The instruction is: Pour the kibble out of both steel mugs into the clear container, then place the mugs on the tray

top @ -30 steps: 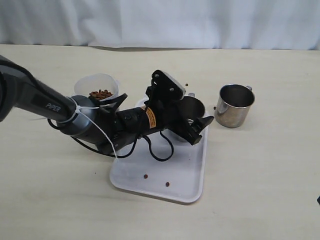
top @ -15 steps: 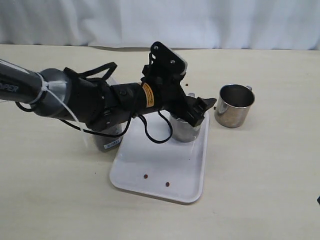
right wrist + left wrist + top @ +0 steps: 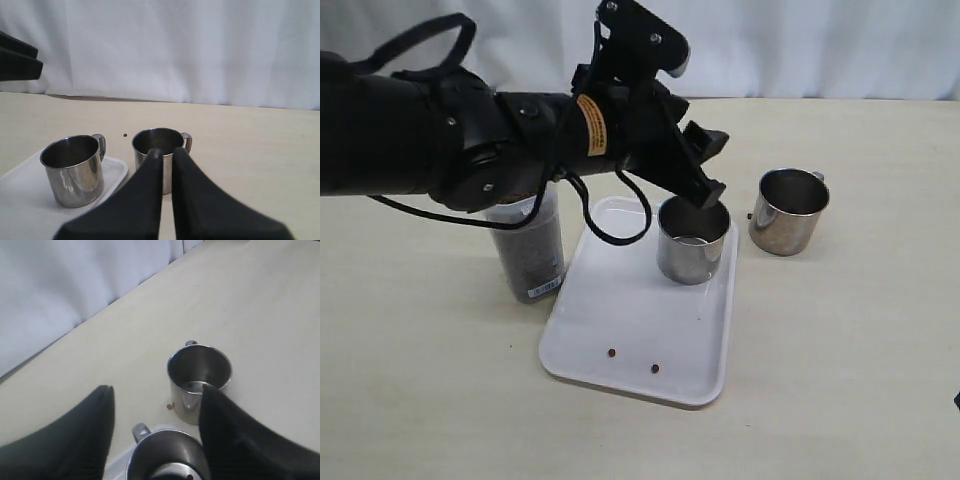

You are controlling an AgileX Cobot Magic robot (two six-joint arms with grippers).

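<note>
there, mug [image 3: 693, 248] (upright) on tray [image 3: 620, 325]

The light is bright and even, the shadows on the table [image 3: 840, 380] are soft and short, the steel mugs [image 3: 692, 262] show mild glare, and the dark fingers [image 3: 235, 440] near the wrist cameras look blurred.
</note>
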